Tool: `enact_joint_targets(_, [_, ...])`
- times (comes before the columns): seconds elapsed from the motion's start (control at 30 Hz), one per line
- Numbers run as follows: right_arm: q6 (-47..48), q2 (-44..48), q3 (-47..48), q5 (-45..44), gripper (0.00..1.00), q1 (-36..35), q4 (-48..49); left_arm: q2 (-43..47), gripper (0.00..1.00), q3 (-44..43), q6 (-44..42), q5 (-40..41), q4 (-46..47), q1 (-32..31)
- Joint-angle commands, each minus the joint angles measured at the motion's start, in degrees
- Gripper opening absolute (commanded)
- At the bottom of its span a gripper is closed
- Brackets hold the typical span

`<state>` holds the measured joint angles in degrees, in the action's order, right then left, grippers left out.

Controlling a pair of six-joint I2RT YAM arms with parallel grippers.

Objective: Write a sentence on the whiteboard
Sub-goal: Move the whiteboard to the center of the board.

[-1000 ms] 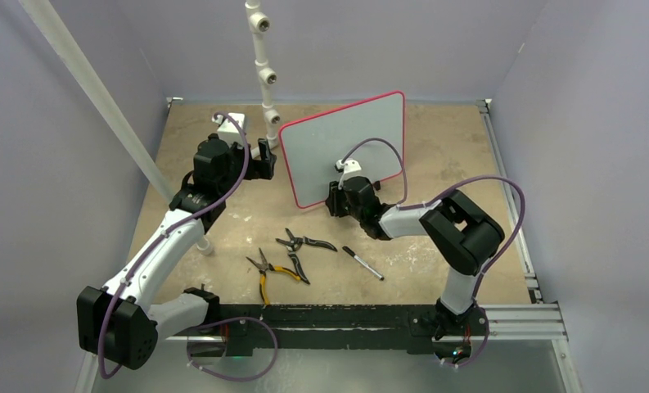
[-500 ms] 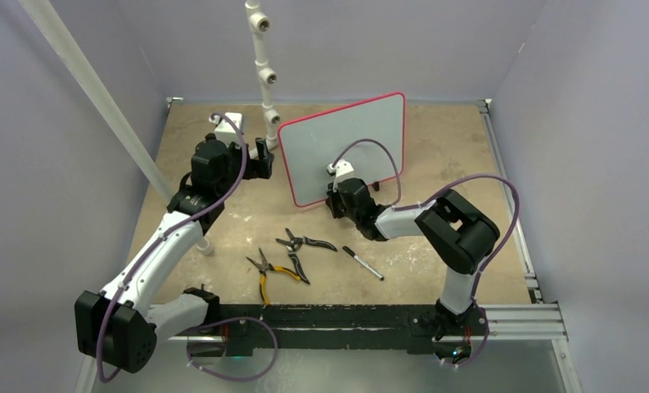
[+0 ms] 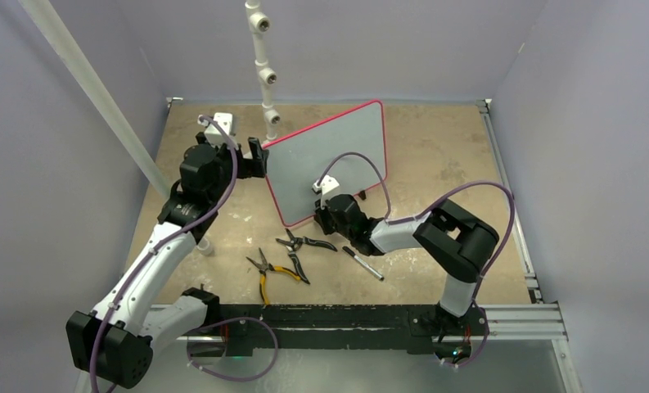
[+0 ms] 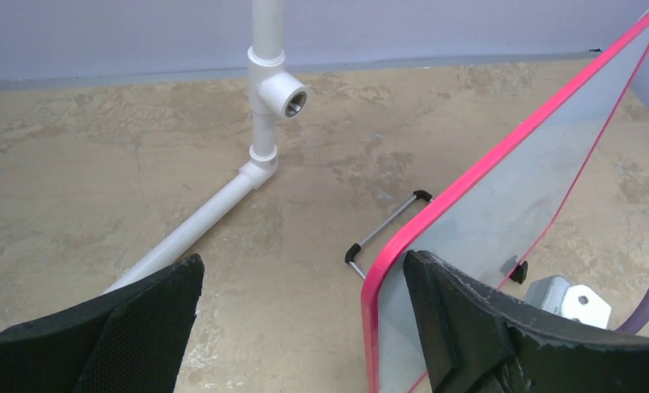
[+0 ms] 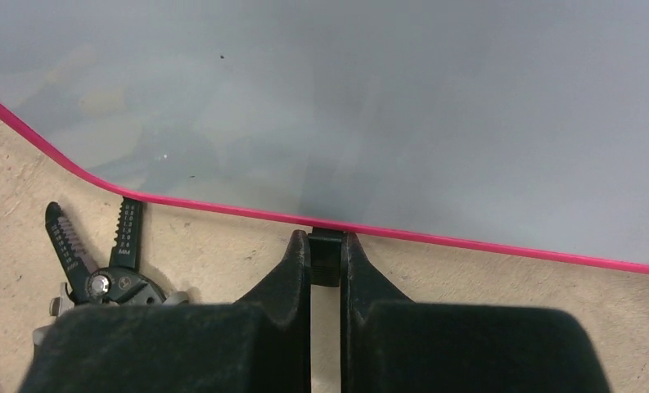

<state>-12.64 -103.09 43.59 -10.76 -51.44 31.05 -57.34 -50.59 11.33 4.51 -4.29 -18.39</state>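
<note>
The whiteboard with its red-pink frame stands tilted at the middle of the table, and its face is blank. No sentence shows on it. My right gripper is shut on a small black foot at the board's lower edge. My left gripper is open, and the board's left edge lies between its jaws; its right finger is in front of the board's face. A black marker lies on the table near the right arm.
Black wire strippers and yellow-handled pliers lie in front of the board; the strippers also show in the right wrist view. A white PVC pipe stand rises behind the board. The board's wire prop rests on the table.
The whiteboard has swung left and toward the near side with my right gripper on its foot. My left gripper has shifted left along with the board's edge.
</note>
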Motion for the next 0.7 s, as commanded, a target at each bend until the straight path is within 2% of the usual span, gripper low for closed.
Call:
enact_joint_targets(0.0, [0.2,2.0,-1.9,4.9,0.0,-2.4,-2.2,2.1,0.92,1.1,-0.5,-0.2,2.8,0.3])
enact_joint_targets(0.17, [-0.7,3.2,-2.8,4.1,0.0,-2.7,-2.3,3.6,0.92,1.5,-1.8,-6.8,5.5,0.3])
enact_joint_targets(0.43, [-2.2,10.2,-2.0,3.6,0.51,-2.8,-4.0,7.0,0.9,2.0,-4.8,-12.8,9.7,-0.3])
enact_joint_targets(0.67, [-7.7,20.5,-4.2,-1.2,0.71,-2.7,-8.4,3.6,0.88,-4.4,-8.8,-13.9,6.4,-9.4])
